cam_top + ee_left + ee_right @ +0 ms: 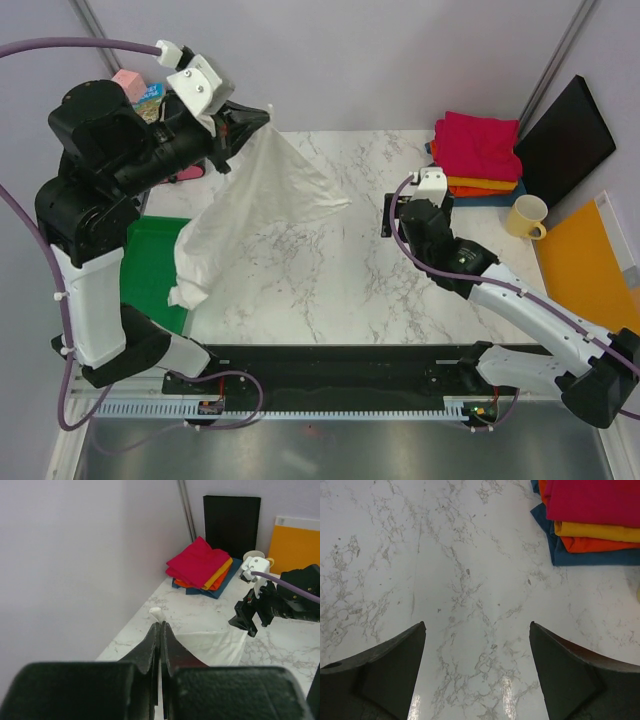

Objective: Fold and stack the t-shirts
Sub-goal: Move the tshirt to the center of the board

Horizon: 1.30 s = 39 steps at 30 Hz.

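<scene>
Several folded tees [477, 158] stacked far right. Off-white shirt [255, 200] unfolded, hanging from left gripper [264, 117], jaws pinched on cloth. Right gripper [477, 625] empty, jaws wide.

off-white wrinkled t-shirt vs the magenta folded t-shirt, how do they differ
The off-white wrinkled t-shirt is unfolded and creased; the magenta folded t-shirt is a neat square. The off-white one hangs by a corner from the shut left hand; the magenta one lies flat atop the stack of folded shirts. Both are cloth tees.
</scene>
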### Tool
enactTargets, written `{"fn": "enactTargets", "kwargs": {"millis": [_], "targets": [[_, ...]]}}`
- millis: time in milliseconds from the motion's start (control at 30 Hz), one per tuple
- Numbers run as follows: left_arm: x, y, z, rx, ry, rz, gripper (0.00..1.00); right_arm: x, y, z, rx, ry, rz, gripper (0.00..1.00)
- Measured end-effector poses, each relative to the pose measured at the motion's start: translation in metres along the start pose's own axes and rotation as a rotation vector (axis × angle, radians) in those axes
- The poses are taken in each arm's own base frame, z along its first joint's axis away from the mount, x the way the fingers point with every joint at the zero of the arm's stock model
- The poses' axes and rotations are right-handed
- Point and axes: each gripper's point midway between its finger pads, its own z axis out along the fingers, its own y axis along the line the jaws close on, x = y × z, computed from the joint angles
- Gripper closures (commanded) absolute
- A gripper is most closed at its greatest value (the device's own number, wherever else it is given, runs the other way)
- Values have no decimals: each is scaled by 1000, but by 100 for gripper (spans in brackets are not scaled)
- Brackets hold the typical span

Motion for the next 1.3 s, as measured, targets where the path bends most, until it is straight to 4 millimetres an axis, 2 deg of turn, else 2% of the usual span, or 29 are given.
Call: {"fn": "enactTargets", "kwargs": {"millis": [67, 133, 233, 300, 367, 467, 533, 600, 633, 667, 733, 767, 800, 833, 933, 1100, 1167, 1300], "targets": [[-4, -12, 6, 27, -13, 40, 98, 2, -2, 0, 9, 6, -1, 9], [3, -29, 18, 67, 8, 79, 98, 3, -3, 0, 16, 11, -1, 9], [45, -57, 47, 139, 124, 109, 98, 5, -5, -1, 24, 14, 7, 9], [86, -69, 70, 166, 225, 110, 98, 5, -5, -1, 30, 13, 21, 10], [142, -80, 95, 187, 353, 107, 98, 5, -6, -1, 35, 15, 33, 10], [226, -88, 112, 208, 529, 87, 98, 8, -8, -2, 47, 25, 35, 10], [277, -85, 112, 208, 636, 58, 98, 9, -12, -3, 61, 30, 32, 10], [300, -64, 110, 157, 681, 27, 95, 7, -14, -5, 69, 32, 28, 10], [314, -49, 108, 117, 700, 4, 87, 5, -15, -6, 72, 32, 26, 10], [322, -40, 107, 90, 708, -8, 68, 4, -15, -7, 73, 32, 26, 9], [336, -20, 105, 26, 716, -32, 38, 0, -17, -9, 80, 31, 24, 10], [342, -15, 106, 4, 718, -40, 11, -1, -18, -10, 82, 31, 23, 10], [348, -11, 105, -16, 722, -48, 4, -2, -18, -10, 85, 31, 22, 10], [352, -9, 106, -27, 723, -53, 1, -2, -19, -10, 88, 33, 22, 10], [362, -8, 108, -44, 726, -80, 1, 3, -21, -11, 96, 50, 15, 10], [370, 2, 111, -82, 724, -121, 1, 14, -18, -6, 99, 84, -6, 17], [371, 12, 106, -111, 718, -171, 1, 26, -10, 1, 86, 118, -32, 25], [376, 52, 78, -215, 715, -304, 1, 62, 17, 23, 48, 212, -107, 26]]}}
